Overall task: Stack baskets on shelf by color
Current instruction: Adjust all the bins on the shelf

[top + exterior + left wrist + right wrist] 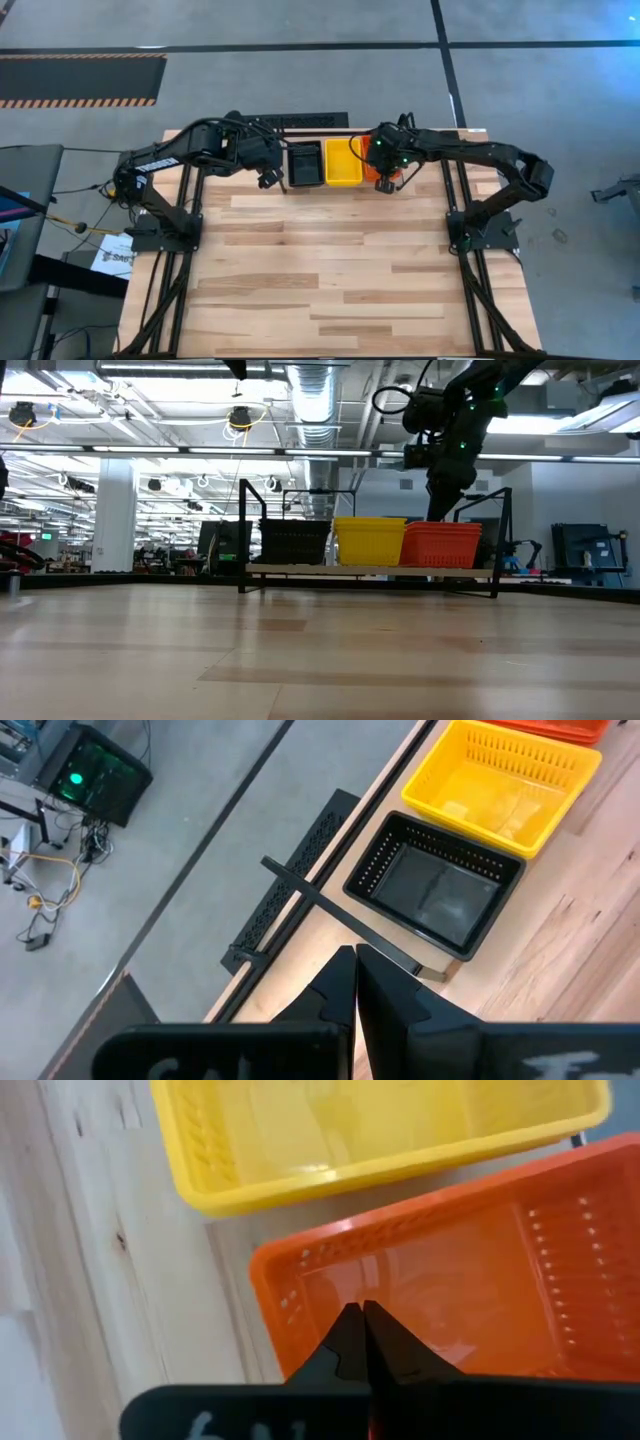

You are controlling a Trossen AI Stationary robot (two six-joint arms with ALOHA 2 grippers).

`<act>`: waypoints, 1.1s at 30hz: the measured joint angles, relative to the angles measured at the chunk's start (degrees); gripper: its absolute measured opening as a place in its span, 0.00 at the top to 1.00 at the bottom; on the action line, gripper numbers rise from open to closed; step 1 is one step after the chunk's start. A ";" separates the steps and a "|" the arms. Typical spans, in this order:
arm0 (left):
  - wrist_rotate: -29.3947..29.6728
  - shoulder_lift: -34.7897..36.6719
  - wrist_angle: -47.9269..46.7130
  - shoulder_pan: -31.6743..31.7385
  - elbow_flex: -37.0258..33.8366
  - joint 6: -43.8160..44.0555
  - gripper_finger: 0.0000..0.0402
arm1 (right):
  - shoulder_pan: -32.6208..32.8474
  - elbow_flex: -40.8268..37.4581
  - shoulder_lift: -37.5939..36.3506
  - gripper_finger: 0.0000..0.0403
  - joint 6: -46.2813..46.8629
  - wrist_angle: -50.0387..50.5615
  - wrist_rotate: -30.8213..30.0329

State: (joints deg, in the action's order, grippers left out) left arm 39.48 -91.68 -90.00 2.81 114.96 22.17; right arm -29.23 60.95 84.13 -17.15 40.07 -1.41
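Note:
Three stacks of baskets stand side by side on the low black shelf [243, 535] at the table's far edge: black [305, 163] [435, 885], yellow [343, 160] [380, 1130] and red-orange [440, 543] [480, 1280]. My right gripper [362, 1315] [385, 165] is shut and points down over the inside of the red-orange basket, its tips about level with the rim; it holds nothing. My left gripper [355, 960] [268, 178] is shut and hangs in the air to the left of the black basket, near the shelf's left end rod [320, 900].
A black perforated strip [300, 121] lies along the table's far edge behind the shelf. Bare wooden table top [320, 270] stretches from the shelf to the near edge. The two arm bases stand at the table's left [160, 230] and right [485, 225] sides.

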 joint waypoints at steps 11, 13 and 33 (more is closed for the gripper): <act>0.09 -0.02 -0.02 0.00 0.00 -0.04 1.00 | 1.79 0.02 -2.11 1.00 3.19 -0.21 -0.01; 0.09 -0.02 -0.02 0.00 0.00 -0.05 1.00 | 1.73 0.02 -2.11 1.00 3.13 -0.25 -0.04; -0.24 -0.02 -0.02 -1.03 0.00 -0.68 1.00 | 2.06 -3.37 -1.56 1.00 7.17 -1.40 -0.11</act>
State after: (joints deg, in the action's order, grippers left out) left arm 39.24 -91.70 -90.02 1.78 114.96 21.50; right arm -27.18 57.58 82.56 -9.98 38.67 -1.52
